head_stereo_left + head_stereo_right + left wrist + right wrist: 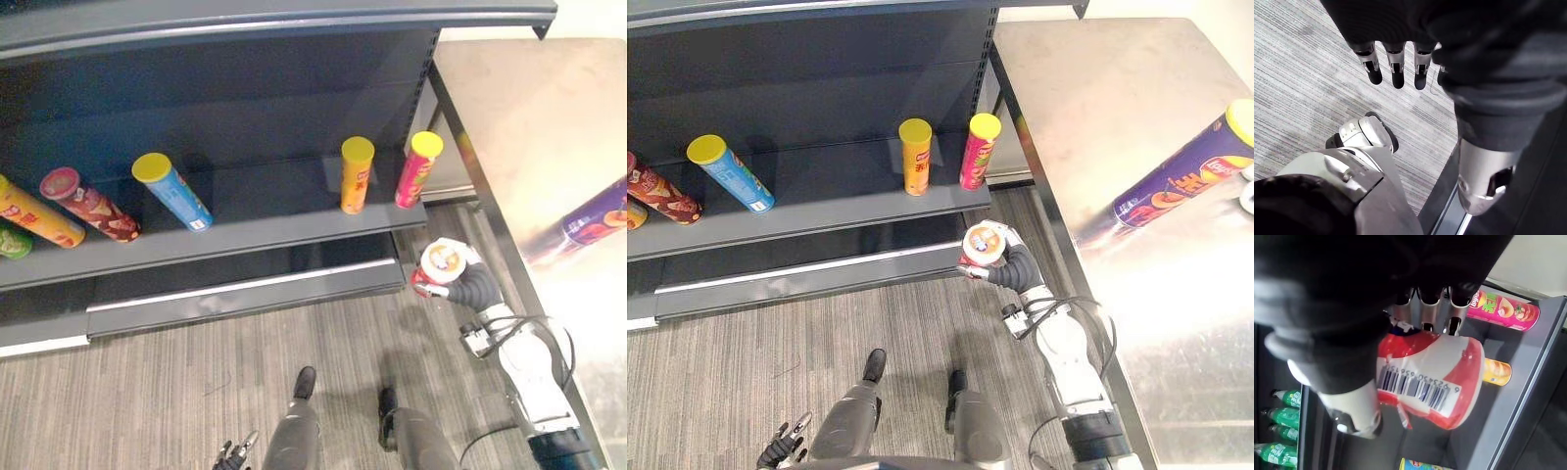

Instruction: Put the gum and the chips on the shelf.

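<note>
My right hand [1019, 267] is shut on a red and white gum tub [984, 245], holding it in the air just below the front right corner of the dark shelf board [245, 235]. In the right wrist view the fingers [1425, 303] curl over the tub [1435, 382], whose barcode label faces the camera. A purple chips can [1181, 181] stands upright on the steel table [1097, 98] to the right. My left hand [1396, 68] hangs low by the floor, fingers relaxed and holding nothing.
Several chips cans stand or lean on the shelf board: an orange one [356, 174], a pink one [418, 168], a blue one [174, 191] and a red one [88, 204]. Green bottles [1283, 431] fill a higher shelf. Striped grey carpet [196, 372] lies in front.
</note>
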